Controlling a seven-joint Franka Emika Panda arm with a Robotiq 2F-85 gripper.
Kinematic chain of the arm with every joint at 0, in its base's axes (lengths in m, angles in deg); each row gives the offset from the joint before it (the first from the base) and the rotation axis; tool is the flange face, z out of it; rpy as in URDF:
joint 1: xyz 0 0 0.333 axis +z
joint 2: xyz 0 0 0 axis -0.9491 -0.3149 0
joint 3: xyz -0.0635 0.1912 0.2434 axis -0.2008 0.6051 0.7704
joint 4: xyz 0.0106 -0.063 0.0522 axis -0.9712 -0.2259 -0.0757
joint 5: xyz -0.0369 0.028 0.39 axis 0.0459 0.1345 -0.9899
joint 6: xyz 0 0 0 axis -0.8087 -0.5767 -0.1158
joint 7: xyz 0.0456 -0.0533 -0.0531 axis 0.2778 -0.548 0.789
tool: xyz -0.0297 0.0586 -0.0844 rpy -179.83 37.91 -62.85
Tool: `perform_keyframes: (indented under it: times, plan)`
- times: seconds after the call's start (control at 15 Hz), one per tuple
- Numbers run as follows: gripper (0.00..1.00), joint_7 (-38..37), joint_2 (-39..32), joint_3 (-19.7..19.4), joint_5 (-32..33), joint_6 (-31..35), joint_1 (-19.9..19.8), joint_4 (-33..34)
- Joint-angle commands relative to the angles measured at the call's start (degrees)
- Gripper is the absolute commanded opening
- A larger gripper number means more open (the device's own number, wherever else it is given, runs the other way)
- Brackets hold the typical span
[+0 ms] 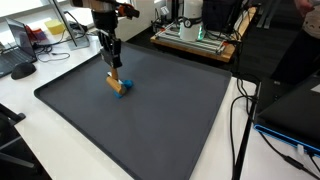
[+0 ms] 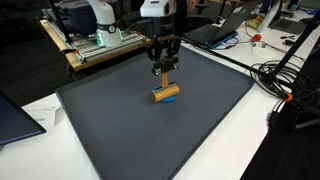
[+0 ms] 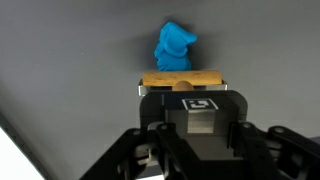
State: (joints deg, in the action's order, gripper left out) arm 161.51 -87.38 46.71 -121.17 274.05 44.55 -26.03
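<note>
1. Wooden roller, pale tan, is pinched by its handle in the gripper. The fingers press in on it from both sides, and the arm comes down from above.
2. Blue figure, small and lumpy, shows just past the roller's far edge in the wrist view. In both exterior views it peeks out beneath the roller. It may be joined to the roller, but the pictures are too small to tell.
3. Roller and figure sit low over a dark grey mat, towards its back half and well away from its rim.
4. The mat lies flat on a white table.
5. Behind the mat, a separate wooden-topped table holds a white-and-green machine.
6. Black cables trail beside the mat.
</note>
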Motion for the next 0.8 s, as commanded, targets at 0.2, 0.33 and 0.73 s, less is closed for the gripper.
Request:
perform_keyframes:
  times: [0.2, 0.33, 0.73]
  plan:
    - [0.22, 2.9, -5.1, 3.1, -0.5, 2.8, -3.3, -1.1]
    - [0.22, 2.7, -5.3, 3.2, -0.5, 2.8, -3.5, -1.4]
    - [0.22, 1.8, -5.0, 1.7, -0.5, 2.9, -2.3, -1.9]
